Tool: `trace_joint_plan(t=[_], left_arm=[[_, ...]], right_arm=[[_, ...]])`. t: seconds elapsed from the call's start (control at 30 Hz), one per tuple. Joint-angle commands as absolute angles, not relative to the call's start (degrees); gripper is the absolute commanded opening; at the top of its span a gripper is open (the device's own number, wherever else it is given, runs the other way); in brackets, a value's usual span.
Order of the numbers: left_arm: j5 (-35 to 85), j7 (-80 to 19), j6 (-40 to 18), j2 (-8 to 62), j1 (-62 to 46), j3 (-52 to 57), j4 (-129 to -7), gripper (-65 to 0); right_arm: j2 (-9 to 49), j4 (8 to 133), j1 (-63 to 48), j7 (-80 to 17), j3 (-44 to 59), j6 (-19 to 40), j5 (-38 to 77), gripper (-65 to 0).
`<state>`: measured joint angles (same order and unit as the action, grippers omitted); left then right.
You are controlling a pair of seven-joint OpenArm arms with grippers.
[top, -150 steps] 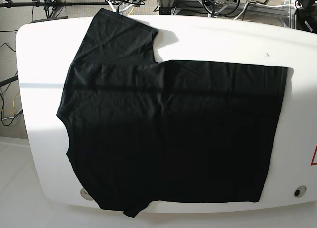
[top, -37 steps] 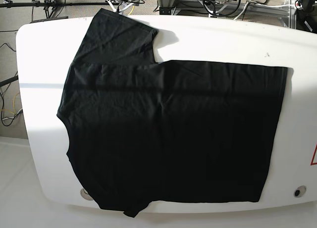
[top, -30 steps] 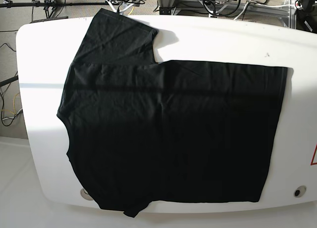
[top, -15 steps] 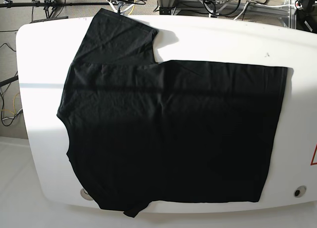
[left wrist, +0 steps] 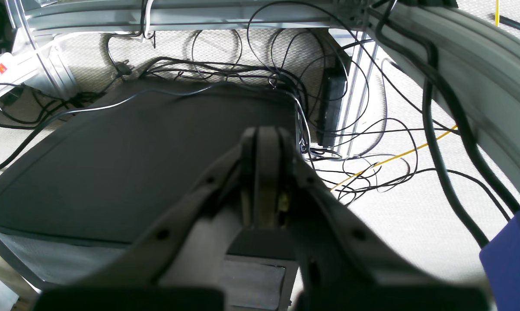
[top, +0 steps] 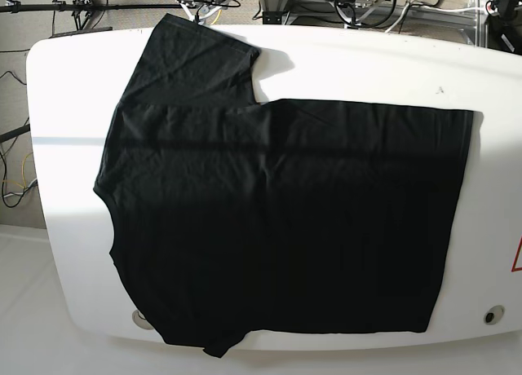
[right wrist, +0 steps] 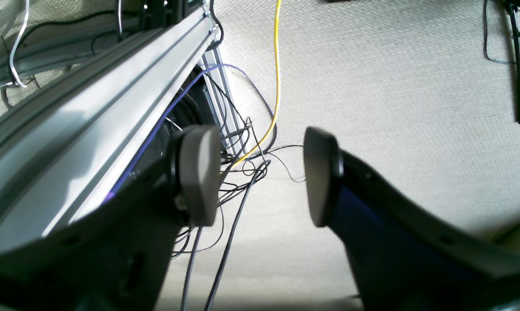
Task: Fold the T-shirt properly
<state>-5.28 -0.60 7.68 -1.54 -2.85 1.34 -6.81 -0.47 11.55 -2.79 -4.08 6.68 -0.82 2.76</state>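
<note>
White table (top: 65,73) fills base view, rounded corners. T-shirt (top: 285,220) lies flat and spread on table, plain black side up, covering most of top; collar end toward view's left, hem toward view's right, one sleeve (top: 200,61) reaching far edge. Neither arm over table. Left gripper (left wrist: 264,142) hangs above dark panel (left wrist: 126,164) and tangled floor cables (left wrist: 363,142), jaws pressed together, nothing between. Right gripper (right wrist: 260,172) above carpet beside aluminium rail (right wrist: 91,112), jaws parted, empty; yellow cable (right wrist: 277,65) beyond.

White table (top: 367,61); black T-shirt (top: 285,220) flat
</note>
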Motion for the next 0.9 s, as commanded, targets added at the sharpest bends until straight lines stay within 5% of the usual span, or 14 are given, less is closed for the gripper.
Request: trace_joint_plan(t=[0.0,0.43,0.7,0.87], left_arm=[[-5.0,-0.5,7.9,-1.4,-2.9,1.4,-7.0,-65.0],[-4.8,-0.8,8.1,-1.2,-3.0,1.4,-7.5,-63.9],[-4.9,-0.7,8.1,-0.9,-3.5,1.4,-7.5,-62.6],[-4.8,-0.7,7.9,-0.8,-3.3,1.3,-7.4,-64.6]], right_arm=[[-0.4,11.5,-2.9,-3.7,6.6,-0.8,2.4,-35.2],[0.3,12.7,-5.2,-3.6,6.6,-1.4,3.1,-24.2],[0.5,12.5,-5.8,-3.6,6.6,-2.1,3.3,-28.2],[0.2,12.2,-4.9,-3.7,7.0,-1.3,2.5,-37.6]])
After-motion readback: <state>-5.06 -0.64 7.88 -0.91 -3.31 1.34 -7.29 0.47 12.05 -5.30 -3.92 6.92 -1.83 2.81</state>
